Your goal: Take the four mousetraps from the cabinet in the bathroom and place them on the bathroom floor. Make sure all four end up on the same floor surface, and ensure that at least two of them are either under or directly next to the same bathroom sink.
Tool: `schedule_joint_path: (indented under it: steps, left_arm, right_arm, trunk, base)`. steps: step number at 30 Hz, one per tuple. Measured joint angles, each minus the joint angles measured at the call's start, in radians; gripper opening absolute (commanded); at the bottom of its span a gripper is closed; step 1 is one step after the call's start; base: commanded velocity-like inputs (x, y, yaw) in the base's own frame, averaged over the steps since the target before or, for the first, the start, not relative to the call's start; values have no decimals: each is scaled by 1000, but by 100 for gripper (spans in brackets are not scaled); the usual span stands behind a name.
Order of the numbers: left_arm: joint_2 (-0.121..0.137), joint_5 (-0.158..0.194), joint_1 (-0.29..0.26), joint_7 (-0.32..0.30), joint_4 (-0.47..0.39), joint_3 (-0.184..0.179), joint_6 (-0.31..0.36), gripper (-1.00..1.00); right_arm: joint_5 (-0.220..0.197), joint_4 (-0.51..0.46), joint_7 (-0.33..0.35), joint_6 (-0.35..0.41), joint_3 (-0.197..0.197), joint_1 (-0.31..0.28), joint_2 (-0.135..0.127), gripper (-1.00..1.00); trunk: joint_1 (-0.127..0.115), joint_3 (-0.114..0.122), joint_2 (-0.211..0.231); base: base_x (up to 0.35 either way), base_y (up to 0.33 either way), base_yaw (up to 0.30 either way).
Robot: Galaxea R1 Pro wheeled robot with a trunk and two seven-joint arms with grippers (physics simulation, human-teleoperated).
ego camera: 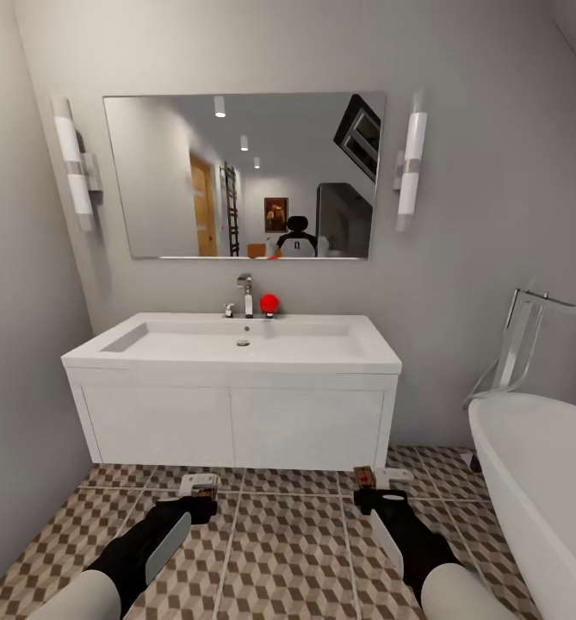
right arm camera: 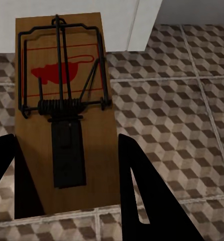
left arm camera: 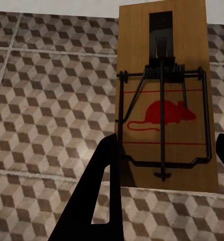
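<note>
left hand [ego camera: 203, 492] clamped on mousetrap [left arm camera: 164, 100] | right hand [ego camera: 375, 489] clamped on second mousetrap [right arm camera: 62, 110] | both above bathroom floor [ego camera: 279, 551], before sink unit [ego camera: 236, 422] | advice: lower flat, release beside unit

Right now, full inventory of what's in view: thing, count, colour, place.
Mousetraps: 2, brown wood with dark wire, one in the left hand, one in the right hand.
Sink: 1, white, on a white two-door wall unit, straight ahead.
Tap: 1, chrome, behind the basin.
Red ball-like object: 1, beside the tap.
Mirror: 1, above the sink.
Wall lights: 2, white, either side of the mirror.
Bathtub: 1, white, right.
Floor: cube-pattern tiles, brown and beige.
Left hand: black, holding a trap.
Right hand: black, holding a trap.
</note>
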Motion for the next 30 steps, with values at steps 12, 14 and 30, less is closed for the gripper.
schedule_joint_path:
  steps: [12,14,30]
  left_arm:
    - [-2,0,0,1,-1,-2,-4,-100]
    - [-2,0,0,1,-1,-2,-5,-100]
    - [-6,0,0,2,-1,-5,-4,-100]
  right_arm:
    - [-7,4,0,-41,1,0,-1,-100]
    - [-7,4,0,-42,1,0,-1,-100]
    - [-5,5,0,-43,1,0,-1,-100]
  trunk:
    - [0,0,0]
    - [0,0,0]
    - [61,-50,-112]
  base:
    - [0,0,0]
    - [0,0,0]
    - [0,0,0]
